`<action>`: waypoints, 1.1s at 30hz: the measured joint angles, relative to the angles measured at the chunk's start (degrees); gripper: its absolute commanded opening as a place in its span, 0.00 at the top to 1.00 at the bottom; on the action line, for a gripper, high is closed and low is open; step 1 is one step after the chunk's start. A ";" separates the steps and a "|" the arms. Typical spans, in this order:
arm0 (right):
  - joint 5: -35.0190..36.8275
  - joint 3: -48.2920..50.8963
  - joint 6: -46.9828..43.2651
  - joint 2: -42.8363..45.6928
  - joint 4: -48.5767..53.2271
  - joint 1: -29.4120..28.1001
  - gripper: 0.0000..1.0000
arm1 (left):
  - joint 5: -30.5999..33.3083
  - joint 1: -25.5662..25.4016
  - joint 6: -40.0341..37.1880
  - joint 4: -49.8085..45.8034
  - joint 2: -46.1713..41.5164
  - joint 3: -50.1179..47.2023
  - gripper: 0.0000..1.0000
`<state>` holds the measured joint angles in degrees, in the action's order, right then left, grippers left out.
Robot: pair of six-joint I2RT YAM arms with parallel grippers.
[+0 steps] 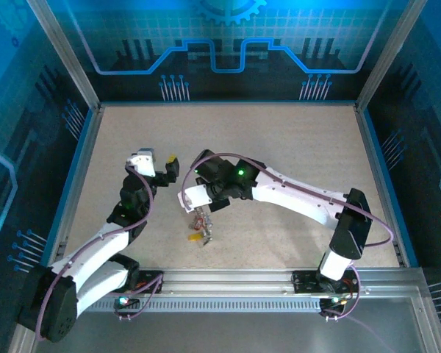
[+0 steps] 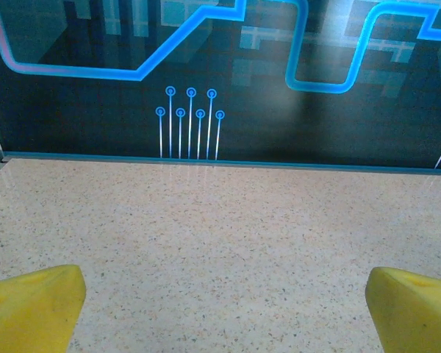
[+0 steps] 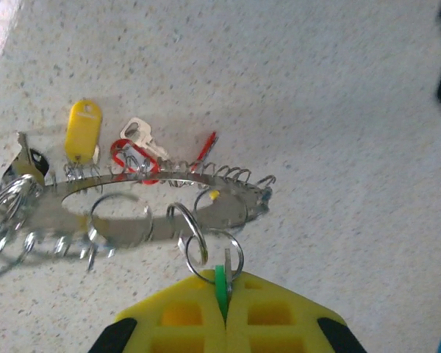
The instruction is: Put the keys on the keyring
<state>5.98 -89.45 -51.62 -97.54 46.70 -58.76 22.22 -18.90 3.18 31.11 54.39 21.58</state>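
My right gripper [image 3: 226,294] is shut on a green tag and a thin silvery key [image 3: 222,278]. They hang on a small split ring linked to the keyring [image 3: 132,193], a large silvery ring strung with many small rings. Beyond it lie a yellow tag [image 3: 82,131], a red tag [image 3: 132,158], a silver key [image 3: 143,136] and a dark-headed key [image 3: 26,163]. From above, the right gripper [image 1: 198,206] stands over the bunch of keys [image 1: 202,226] at mid-table. My left gripper [image 1: 159,162] is open to its left, with only bare table between its yellow fingers [image 2: 29,309].
The speckled beige table [image 1: 279,147] is walled by a dark blue-lit back panel [image 2: 220,73] and metal side frames [image 1: 73,147]. A metal rail [image 1: 235,283] runs along the near edge between the arm bases. The left gripper and right gripper are close together near the middle.
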 measured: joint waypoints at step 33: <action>0.98 26.82 -4.15 1.62 -4.20 19.61 1.00 | -0.90 0.00 1.86 -0.90 6.80 -0.37 0.01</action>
<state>6.96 -62.63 -55.77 -95.92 42.50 -39.16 21.32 -18.90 5.04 30.22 61.19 21.21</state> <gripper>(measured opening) 0.048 0.990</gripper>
